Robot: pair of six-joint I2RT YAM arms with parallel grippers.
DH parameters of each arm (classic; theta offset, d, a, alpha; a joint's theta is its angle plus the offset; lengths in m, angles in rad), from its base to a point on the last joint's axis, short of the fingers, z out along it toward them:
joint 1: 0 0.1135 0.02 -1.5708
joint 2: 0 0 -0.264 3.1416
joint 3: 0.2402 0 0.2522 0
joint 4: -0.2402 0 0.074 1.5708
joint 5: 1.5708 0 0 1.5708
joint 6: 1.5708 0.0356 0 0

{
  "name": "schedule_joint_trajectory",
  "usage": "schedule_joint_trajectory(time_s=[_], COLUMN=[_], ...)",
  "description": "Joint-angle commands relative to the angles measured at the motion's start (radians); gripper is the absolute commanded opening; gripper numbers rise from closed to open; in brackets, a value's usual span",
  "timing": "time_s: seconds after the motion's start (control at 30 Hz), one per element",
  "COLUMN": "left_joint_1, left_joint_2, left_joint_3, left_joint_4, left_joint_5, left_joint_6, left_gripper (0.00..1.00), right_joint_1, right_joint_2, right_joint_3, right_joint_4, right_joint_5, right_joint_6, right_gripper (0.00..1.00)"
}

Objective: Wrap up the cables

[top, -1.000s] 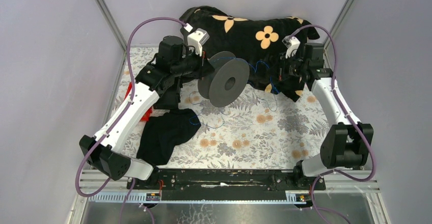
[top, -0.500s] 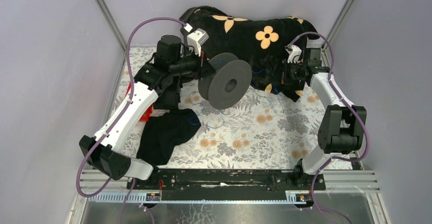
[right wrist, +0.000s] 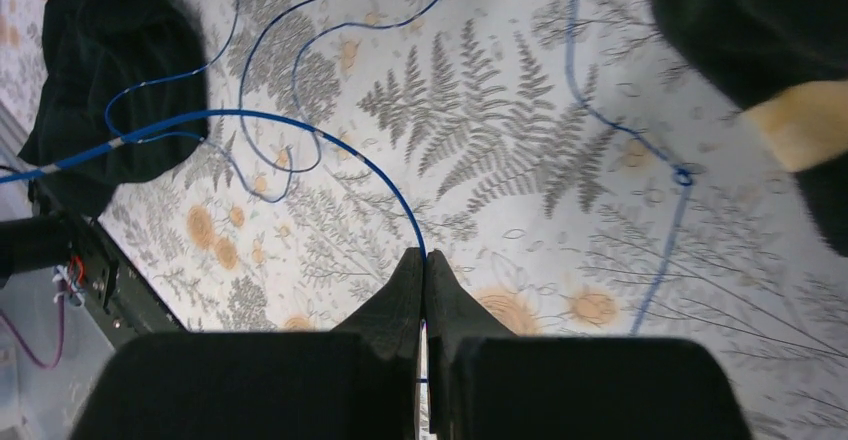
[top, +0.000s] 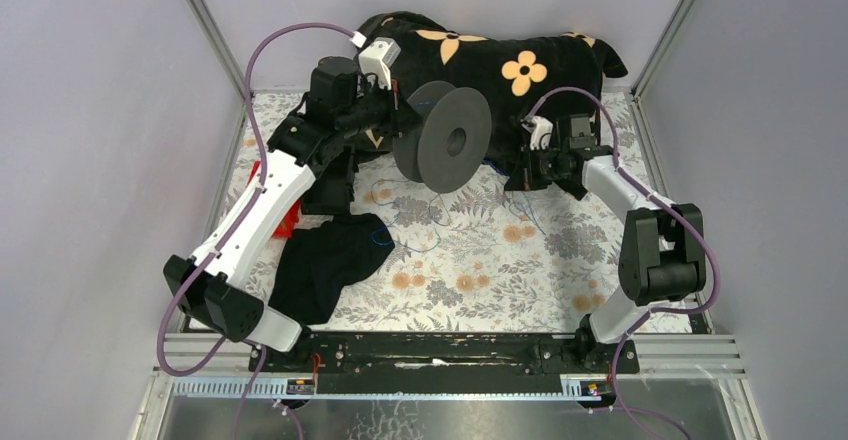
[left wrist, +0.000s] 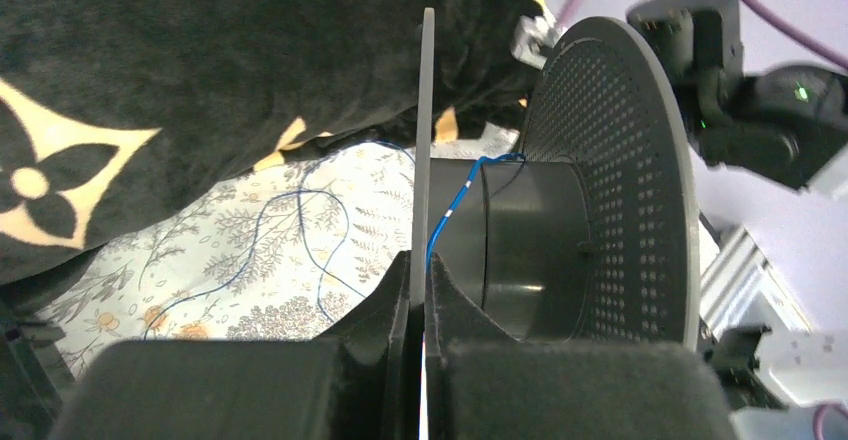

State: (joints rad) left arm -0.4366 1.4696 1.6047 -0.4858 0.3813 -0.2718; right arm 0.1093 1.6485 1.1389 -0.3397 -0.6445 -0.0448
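**Blue cables (right wrist: 250,113) faint from above**

Overhead, they show only as threads on the floral cloth (top: 500,260), toward 6 o'clock of the spool (top: 470,120). The left wrist view alone shows one strand on the hub, with the left gripper (left wrist: 418,270) clamped on the flange. The right gripper (right wrist: 424,265) pinches a strand, whose far end is cut off at 9 o'clock.

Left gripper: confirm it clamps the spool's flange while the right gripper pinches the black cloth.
One slip: the right wrist view shows the right gripper shut on the blue cable instead. The left gripper does clamp the spool's flange.
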Motion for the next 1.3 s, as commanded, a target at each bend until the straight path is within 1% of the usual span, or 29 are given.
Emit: schedule_joint_trajectory(time_s=[0.0, 0.17, 0.3, 0.37, 0.6, 0.7, 0.87, 1.03, 1.17, 1.27], left_joint_1=[0.007, 0.007, 0.007, 0.007, -0.004, -0.030, -0.106, -0.148, -0.186, -0.210], left_joint_2=[0.007, 0.018, 0.024, 0.029, 0.042, 0.049, 0.070, 0.085, 0.090, 0.089], left_joint_3=[0.051, 0.038, 0.016, 0.007, -0.020, -0.026, -0.024, -0.032, -0.055, -0.071], left_joint_4=[0.113, 0.111, 0.120, 0.124, 0.137, 0.145, 0.150, 0.163, 0.187, 0.207], left_joint_5=[-0.151, -0.270, -0.332, -0.341, -0.449, -0.501, -0.599, -0.673, -0.719, -0.753], left_joint_6=[-0.084, -0.120, -0.154, -0.167, -0.226, -0.210, -0.149, -0.100, -0.052, -0.013], left_gripper=[0.00, 0.00, 0.00, 0.00, 0.00, 0.00, 0.00, 0.00, 0.00, 0.00], right_joint_1=[0.060, 0.125, 0.184, 0.213, 0.312, 0.351, 0.402, 0.411, 0.412, 0.412], right_joint_2=[-0.061, -0.088, -0.106, -0.111, -0.125, -0.133, -0.132, -0.138, -0.162, -0.179], right_joint_3=[-0.034, -0.075, -0.099, -0.100, -0.071, -0.047, 0.022, 0.118, 0.184, 0.233], right_joint_4=[0.063, 0.113, 0.135, 0.141, 0.115, 0.099, 0.056, -0.004, -0.042, -0.072], right_joint_5=[-0.045, -0.114, -0.145, -0.157, -0.190, -0.197, -0.216, -0.242, -0.227, -0.182], right_joint_6=[0.030, 0.048, 0.045, 0.041, 0.000, -0.015, -0.027, -0.024, -0.027, -0.030], right_gripper=[0.00, 0.00, 0.00, 0.00, 0.00, 0.00, 0.00, 0.00, 0.00, 0.00])
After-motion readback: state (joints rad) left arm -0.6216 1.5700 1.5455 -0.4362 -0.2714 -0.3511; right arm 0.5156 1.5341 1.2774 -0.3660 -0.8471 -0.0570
